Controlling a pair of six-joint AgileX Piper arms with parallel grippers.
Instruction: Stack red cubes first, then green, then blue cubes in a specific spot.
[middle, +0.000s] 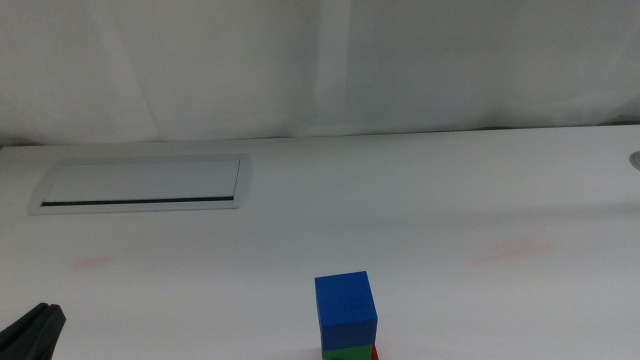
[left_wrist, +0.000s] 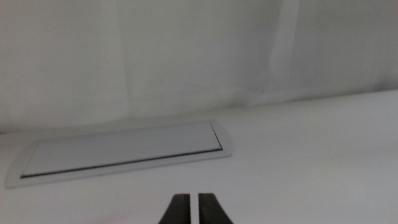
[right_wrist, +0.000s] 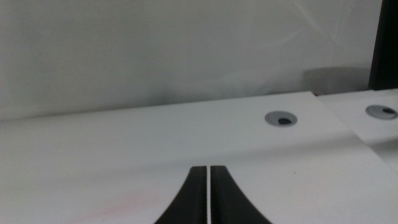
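Note:
A stack of cubes stands at the front edge of the middle view. The blue cube (middle: 346, 305) is on top, the green cube (middle: 345, 351) is under it, and a sliver of the red cube (middle: 374, 354) shows at the bottom edge. The stack rests on the plain white tabletop (middle: 420, 230). My left gripper (middle: 30, 335) waits at the bottom left corner, far from the stack; in the left wrist view (left_wrist: 194, 208) its jaws are shut and empty. My right gripper (right_wrist: 207, 196) is out of the middle view; its jaws are shut and empty.
A long grey-framed panel with a dark slot (middle: 142, 185) lies at the back left; it also shows in the left wrist view (left_wrist: 124, 152). Round grommet holes (right_wrist: 280, 119) sit in the table near the right arm. A white backdrop stands behind the table.

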